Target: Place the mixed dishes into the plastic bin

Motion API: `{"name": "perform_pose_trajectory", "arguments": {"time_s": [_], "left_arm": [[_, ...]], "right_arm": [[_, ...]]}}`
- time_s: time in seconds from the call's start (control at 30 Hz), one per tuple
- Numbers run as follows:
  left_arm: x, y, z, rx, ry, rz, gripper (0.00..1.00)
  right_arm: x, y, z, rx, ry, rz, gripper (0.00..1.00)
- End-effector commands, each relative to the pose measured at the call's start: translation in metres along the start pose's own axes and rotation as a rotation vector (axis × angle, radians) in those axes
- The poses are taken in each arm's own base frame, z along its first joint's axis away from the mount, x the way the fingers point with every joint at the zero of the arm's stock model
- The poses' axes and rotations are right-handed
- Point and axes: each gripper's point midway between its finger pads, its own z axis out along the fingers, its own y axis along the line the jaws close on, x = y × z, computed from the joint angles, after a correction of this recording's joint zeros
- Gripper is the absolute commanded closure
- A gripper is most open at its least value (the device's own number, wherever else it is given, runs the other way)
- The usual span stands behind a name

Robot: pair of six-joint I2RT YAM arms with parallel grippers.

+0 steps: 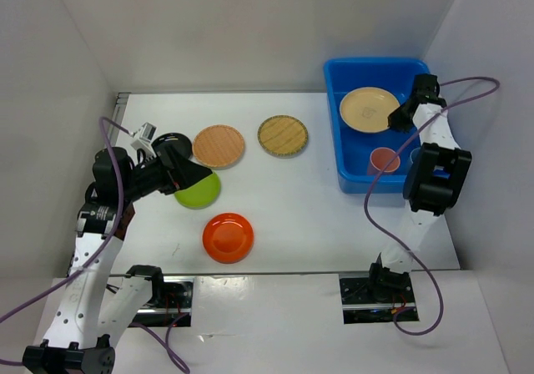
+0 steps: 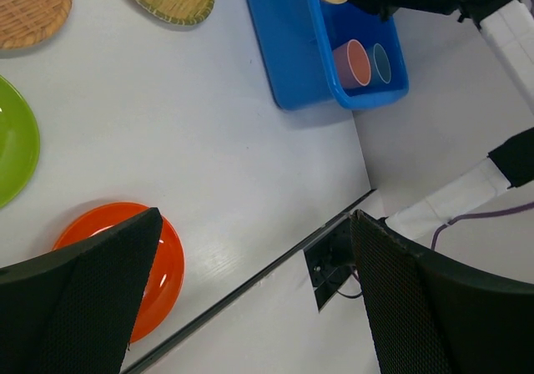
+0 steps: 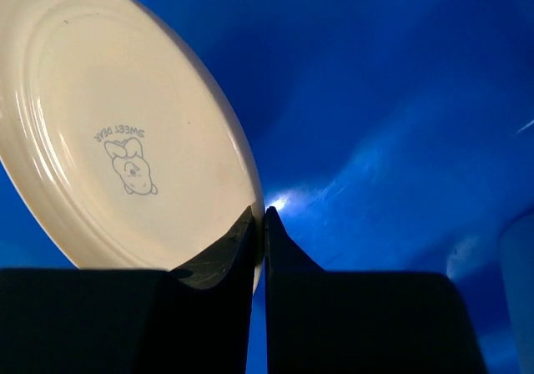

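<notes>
Six small plates and two cups share a white tabletop (image 1: pixel 317 224) with a big blue plastic bin (image 1: pixel 350 179), which sits at the far right. From above we see the right arm (image 1: pixel 434 174) reaching into the bin. Its wrist camera shows the right jaws almost closed, pinching the rim of a cream plate (image 3: pixel 125 132) that bears a small printed figure. That plate (image 1: pixel 369 109) is in the far half of the bin; we cannot tell whether it touches the floor. In the near half, a pink cup (image 2: pixel 354 63) and a blue cup (image 2: pixel 381 63) stand side by side.

Five plates lie outside the bin. A woven bamboo plate (image 1: pixel 282 135) and a light wood plate (image 1: pixel 219 146) sit along the far side. A lime green plate (image 1: pixel 200 192) lies nearer on the left, and an orange plate (image 1: pixel 228 237) is nearest the arms. A black plate (image 1: pixel 171 143) is partly hidden behind the left arm (image 1: pixel 125 178). The left jaws are spread wide and hold nothing, hovering above the green plate.
</notes>
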Motion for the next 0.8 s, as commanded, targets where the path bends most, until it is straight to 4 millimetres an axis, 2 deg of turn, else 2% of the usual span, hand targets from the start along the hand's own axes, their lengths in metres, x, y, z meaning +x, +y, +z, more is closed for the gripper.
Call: {"name": "perform_pose_trajectory", "arguments": {"time_s": [0.0,0.13,0.33,0.37,0.4,0.43,0.47,0.53,0.57,0.6,0.63,0.67,0.7,0.73,0.77], "left_arm": [[-0.016,-0.015,-0.007,0.024,-0.044,0.078,0.0],[-0.018,-0.01,-0.004,0.003,-0.031,0.078,0.0],[-0.021,-0.004,0.0,-0.028,-0.022,0.078,0.0],[-0.019,-0.003,0.0,-0.033,-0.015,0.081,0.0],[-0.019,-0.003,0.0,-0.033,-0.015,0.081,0.0],[-0.022,-0.004,-0.001,-0.036,-0.026,0.086,0.0],[-0.022,-0.004,-0.001,-0.036,-0.026,0.087,0.0],[-0.023,-0.003,-0.001,-0.045,-0.032,0.087,0.0],[-0.023,-0.003,-0.001,-0.045,-0.032,0.087,0.0],[-0.023,-0.003,-0.001,-0.045,-0.032,0.087,0.0],[-0.024,-0.001,-0.001,-0.053,-0.038,0.087,0.0],[-0.024,-0.001,-0.001,-0.053,-0.038,0.087,0.0],[-0.024,-0.001,-0.001,-0.053,-0.038,0.087,0.0],[-0.024,-0.001,-0.001,-0.053,-0.038,0.087,0.0],[-0.024,-0.001,-0.001,-0.053,-0.038,0.087,0.0]], "right_arm": [[-0.018,0.015,0.02,-0.023,-0.07,0.028,1.0],[-0.003,0.01,0.05,0.015,-0.029,0.05,1.0],[0.002,0.007,0.08,0.036,-0.005,0.081,0.99],[0.002,0.008,0.083,0.036,-0.005,0.081,0.94],[-0.004,0.013,0.082,0.029,-0.013,0.082,0.74],[-0.004,0.013,0.088,0.031,-0.011,0.082,0.67],[-0.013,0.02,0.082,0.017,-0.027,0.082,0.57],[-0.014,0.026,0.079,0.021,-0.03,0.074,0.4],[-0.024,0.036,0.071,0.013,-0.063,0.06,0.38],[-0.029,0.037,0.066,0.02,-0.069,0.048,0.35],[-0.034,0.046,0.056,0.011,-0.088,0.03,0.27],[-0.049,0.068,0.036,-0.033,-0.137,0.01,0.23],[-0.057,0.075,0.025,-0.025,-0.172,-0.033,0.19],[-0.049,0.086,0.007,-0.01,-0.166,-0.079,0.17],[-0.069,0.112,-0.029,-0.055,-0.243,-0.103,0.16]]}}
